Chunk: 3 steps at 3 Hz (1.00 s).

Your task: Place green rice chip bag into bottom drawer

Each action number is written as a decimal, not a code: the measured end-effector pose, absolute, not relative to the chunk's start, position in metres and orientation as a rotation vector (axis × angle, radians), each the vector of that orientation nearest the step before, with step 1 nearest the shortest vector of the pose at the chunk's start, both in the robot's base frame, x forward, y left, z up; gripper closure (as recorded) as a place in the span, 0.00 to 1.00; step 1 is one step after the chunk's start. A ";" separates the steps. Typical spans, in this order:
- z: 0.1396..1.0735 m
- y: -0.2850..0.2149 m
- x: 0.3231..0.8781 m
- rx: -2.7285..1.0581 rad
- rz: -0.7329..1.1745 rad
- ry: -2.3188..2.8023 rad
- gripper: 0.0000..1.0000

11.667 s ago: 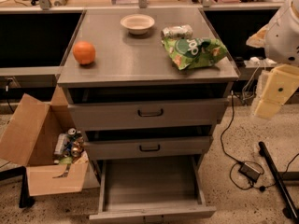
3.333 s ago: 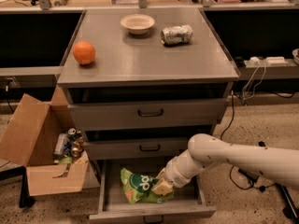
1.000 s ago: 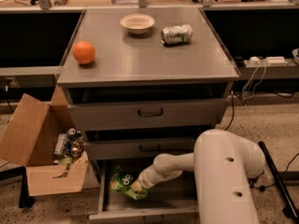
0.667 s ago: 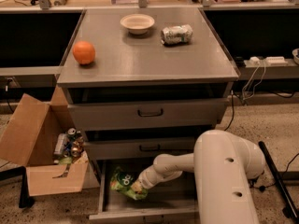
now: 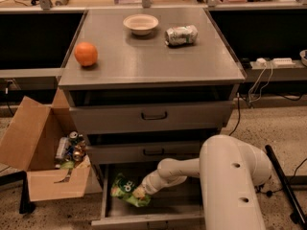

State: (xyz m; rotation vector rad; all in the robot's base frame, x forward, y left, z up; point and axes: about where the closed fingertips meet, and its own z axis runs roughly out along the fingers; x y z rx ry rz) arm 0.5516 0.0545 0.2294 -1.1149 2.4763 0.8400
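The green rice chip bag (image 5: 123, 188) lies inside the open bottom drawer (image 5: 148, 219), at its left side. My white arm reaches down from the lower right into the drawer. My gripper (image 5: 140, 192) is at the bag's right edge, touching it. The bag is wrinkled, green with white letters. The drawer is pulled out below the two upper drawers with dark handles.
On the cabinet top are an orange (image 5: 86, 54), a pale bowl (image 5: 140, 23) and a silvery-green can (image 5: 181, 35) lying on its side. An open cardboard box (image 5: 43, 152) with cans stands on the floor at the left. Cables and a dark bar lie on the floor at the right.
Since 3.3 s ago my gripper and the bag have moved left and deeper into the drawer. Over the last second the bag has shifted slightly left and toward the drawer's front.
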 end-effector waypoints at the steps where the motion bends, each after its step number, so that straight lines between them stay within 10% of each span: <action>1: 0.229 0.055 0.552 -1.113 0.845 2.475 0.12; 3: 0.248 0.035 0.547 -1.098 0.898 2.388 0.00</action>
